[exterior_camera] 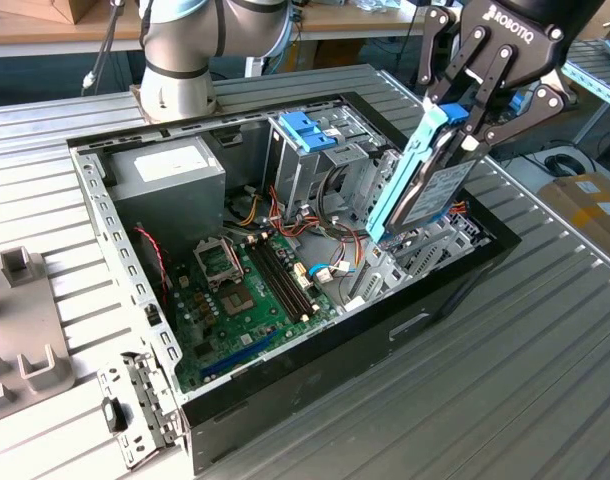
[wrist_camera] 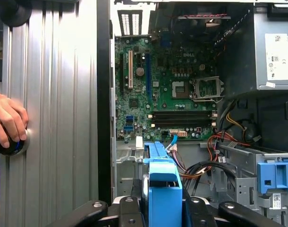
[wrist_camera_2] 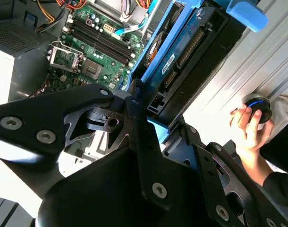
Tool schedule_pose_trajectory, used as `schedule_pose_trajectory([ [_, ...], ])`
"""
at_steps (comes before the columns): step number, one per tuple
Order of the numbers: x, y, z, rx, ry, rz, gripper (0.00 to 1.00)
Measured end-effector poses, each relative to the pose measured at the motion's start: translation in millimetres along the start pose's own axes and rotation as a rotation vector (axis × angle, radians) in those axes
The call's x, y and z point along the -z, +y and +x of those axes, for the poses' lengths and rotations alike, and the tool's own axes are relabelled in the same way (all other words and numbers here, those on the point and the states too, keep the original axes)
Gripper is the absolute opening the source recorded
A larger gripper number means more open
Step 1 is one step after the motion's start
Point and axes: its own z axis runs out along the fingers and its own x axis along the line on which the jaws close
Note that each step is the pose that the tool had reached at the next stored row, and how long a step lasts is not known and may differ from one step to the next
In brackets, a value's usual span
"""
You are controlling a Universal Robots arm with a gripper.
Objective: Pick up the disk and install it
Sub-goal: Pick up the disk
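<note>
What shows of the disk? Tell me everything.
The disk is a flat silver-grey metal drive edged by a light blue plastic frame. It stands on edge, tilted, its lower end dipping into the open computer case at the exterior view's right. The end effector is shut on its upper part; whether it touches anything else cannot be told.

Silver-grey rounded arm joints (exterior_camera: 185, 45), black gripper (exterior_camera: 463, 118) with linked bars (exterior_camera: 493, 66), silver screws (wrist_camera_2: 46, 136), white lettering (exterior_camera: 511, 26)
</note>
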Motion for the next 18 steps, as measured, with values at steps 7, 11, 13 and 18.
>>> schedule_pose_trajectory([
  [7, -0.1, -4.8, 0.0, 0.000, -0.0001, 0.0000, 0.37],
  [11, -0.2, -7.3, 0.0, 0.000, 0.0000, 0.0000, 0.37],
  [13, -0.2, -8.6, 0.0, 0.000, 0.0000, 0.0000, 0.37],
  [18, -0.3, -12.6, 0.0, 0.000, 0.0000, 0.0000, 0.37],
])
